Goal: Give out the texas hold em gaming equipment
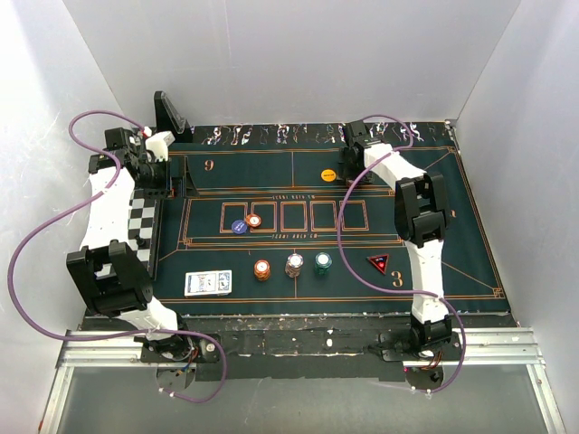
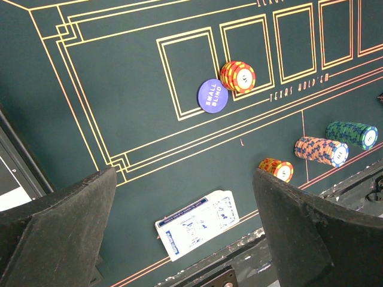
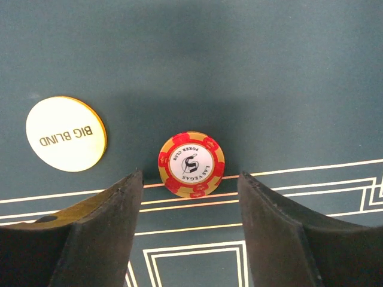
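The right arm is raised from its base at the near edge, bent at the elbow, and stretched to the far part of the dark green mat (image 1: pixel 271 172), with the right gripper (image 3: pixel 188 176) turned downward. Its fingers are spread, and a single red-and-yellow chip (image 3: pixel 191 164) is seen lying flat on the mat between them, touched by neither. Just beside it, the yellow BIG BLIND disc (image 3: pixel 66 134) is laid flat. The left arm is folded at the elbow and extended along the left side above the chequered board (image 1: pixel 140 226). The left gripper (image 2: pixel 184 173) is held wide open and nothing is gripped. The blue SMALL BLIND disc (image 2: pixel 212 95) is placed touching an orange chip stack (image 2: pixel 237 76). Nearer the table edge, orange (image 1: pixel 261 269), white (image 1: pixel 294 264) and teal (image 1: pixel 323 262) stacks are set in a row. The deck of playing cards (image 1: pixel 208 283) is laid with its long axis along the near edge. The red triangular marker (image 1: pixel 378 263) is pointed toward that edge.
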Controlling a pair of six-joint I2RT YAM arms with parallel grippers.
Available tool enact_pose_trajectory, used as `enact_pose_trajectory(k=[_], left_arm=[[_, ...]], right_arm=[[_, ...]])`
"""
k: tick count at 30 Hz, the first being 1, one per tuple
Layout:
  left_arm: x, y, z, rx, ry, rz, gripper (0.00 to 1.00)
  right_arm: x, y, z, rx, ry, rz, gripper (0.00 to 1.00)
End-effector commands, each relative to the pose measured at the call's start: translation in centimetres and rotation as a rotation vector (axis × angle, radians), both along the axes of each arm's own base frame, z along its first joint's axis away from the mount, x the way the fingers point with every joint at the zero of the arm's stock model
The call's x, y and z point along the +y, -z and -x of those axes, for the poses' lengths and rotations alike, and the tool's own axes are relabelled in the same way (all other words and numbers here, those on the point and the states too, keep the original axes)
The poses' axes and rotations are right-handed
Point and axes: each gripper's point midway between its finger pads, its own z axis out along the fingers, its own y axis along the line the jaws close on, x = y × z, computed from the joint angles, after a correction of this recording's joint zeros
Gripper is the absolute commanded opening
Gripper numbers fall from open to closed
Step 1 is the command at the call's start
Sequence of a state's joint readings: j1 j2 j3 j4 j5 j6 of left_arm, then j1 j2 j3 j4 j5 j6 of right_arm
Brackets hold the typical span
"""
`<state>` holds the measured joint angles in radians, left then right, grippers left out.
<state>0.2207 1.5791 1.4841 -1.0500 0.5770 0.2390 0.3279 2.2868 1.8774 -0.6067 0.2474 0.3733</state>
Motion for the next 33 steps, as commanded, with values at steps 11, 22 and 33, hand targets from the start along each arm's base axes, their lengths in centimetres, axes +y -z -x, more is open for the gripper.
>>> enact_pose_trajectory(k=[11, 22, 33], left_arm=[[-0.6, -2.9, 0.1, -0.075, 0.01, 0.025, 0.98], [-0.6, -3.9, 0.4, -0.094, -0.011, 0.024, 0.98], [-0.4, -4.2, 0.6, -0.1, -0.022, 0.014, 0.98]], right_arm=[[2.8, -12.1, 4.3, -0.185, -0.075, -0.042, 0.88], [21.9, -13.4, 24.3, -0.12, -0.772, -0.193, 0.9], [26.2, -7.9, 31.1, 0.066, -0.98, -0.108, 0.91]])
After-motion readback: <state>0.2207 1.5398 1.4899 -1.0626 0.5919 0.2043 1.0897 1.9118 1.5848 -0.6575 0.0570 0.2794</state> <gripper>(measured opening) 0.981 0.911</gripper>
